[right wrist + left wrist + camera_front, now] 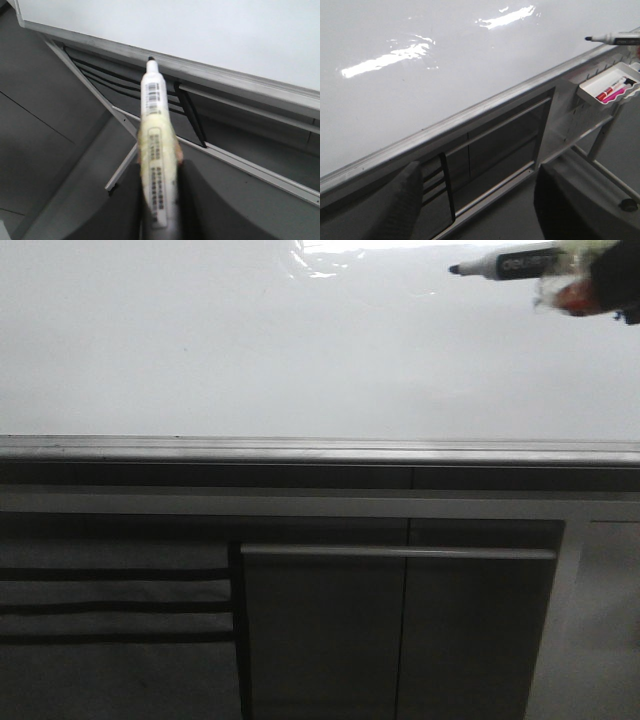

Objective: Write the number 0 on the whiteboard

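Note:
The whiteboard (250, 350) is glossy white with glare, and no number 0 shows on it in any view. My right gripper (600, 280) is shut on a black-tipped marker (505, 264) at the far right, with the tip pointing left over the board. I cannot tell whether the tip touches the board. In the right wrist view the marker (152, 115) sits between the shut fingers of the right gripper (159, 172), pointing at the board's edge (200, 30). My left gripper (480, 200) is open and empty, in front of the board's frame. The marker tip (612, 38) also shows in the left wrist view.
A grey metal frame edge (300, 452) runs along the board's near side. Below it are grey cabinet panels (400, 630) with a handle bar (400, 553) and black slats (110, 605). A white tray (590, 92) at the frame's right end holds a red and a pink marker.

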You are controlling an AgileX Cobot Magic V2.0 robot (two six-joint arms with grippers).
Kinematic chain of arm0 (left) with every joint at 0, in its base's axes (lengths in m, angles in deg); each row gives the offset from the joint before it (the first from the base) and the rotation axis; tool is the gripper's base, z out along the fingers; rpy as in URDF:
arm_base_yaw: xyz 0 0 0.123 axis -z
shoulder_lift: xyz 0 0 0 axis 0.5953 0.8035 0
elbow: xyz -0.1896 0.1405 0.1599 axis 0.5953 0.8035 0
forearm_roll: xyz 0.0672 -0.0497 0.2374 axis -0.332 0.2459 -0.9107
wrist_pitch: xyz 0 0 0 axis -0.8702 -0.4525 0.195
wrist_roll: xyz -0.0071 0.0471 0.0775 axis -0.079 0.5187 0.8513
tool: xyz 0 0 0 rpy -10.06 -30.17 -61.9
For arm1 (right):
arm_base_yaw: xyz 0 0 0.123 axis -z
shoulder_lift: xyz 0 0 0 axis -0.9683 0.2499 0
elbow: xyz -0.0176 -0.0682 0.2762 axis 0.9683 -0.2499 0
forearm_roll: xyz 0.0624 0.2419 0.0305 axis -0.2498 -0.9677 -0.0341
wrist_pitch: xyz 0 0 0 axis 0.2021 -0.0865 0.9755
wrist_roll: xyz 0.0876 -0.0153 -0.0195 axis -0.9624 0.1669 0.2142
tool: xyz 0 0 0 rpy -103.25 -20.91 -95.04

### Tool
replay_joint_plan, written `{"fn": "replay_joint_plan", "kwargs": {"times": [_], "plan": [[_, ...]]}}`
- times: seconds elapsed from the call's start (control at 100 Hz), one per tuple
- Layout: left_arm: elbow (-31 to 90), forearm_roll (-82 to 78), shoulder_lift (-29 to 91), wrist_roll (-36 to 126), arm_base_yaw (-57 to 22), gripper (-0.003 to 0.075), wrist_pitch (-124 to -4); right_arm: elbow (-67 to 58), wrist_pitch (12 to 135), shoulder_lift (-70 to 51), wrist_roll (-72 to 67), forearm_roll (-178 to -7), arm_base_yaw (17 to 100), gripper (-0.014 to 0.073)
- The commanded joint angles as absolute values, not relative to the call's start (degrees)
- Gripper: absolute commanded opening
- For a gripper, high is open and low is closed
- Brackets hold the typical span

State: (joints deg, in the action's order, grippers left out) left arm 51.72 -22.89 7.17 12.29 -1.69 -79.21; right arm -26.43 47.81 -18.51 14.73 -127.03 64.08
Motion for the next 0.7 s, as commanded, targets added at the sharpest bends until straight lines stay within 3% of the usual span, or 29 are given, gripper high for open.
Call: {"fn": "replay_joint_plan", "kwargs": {"times": [0.0, 0.29, 0.69], "plan": [[50.3, -22.0, 7.1, 11.6, -1.8, 0.0442, -73.6, -19.5, 47.2, -12.4, 14.7, -129.3, 64.4, 0.0017], [50.3, -22.0, 7.1, 11.6, -1.8, 0.0442, -73.5, -1.2, 38.0, 7.2, 14.5, -127.5, 67.8, 0.0017], [50.3, -22.0, 7.1, 11.6, -1.8, 0.0442, -72.8, 14.2, 33.5, 25.1, 14.5, -126.2, 67.9, 0.0017]]}}
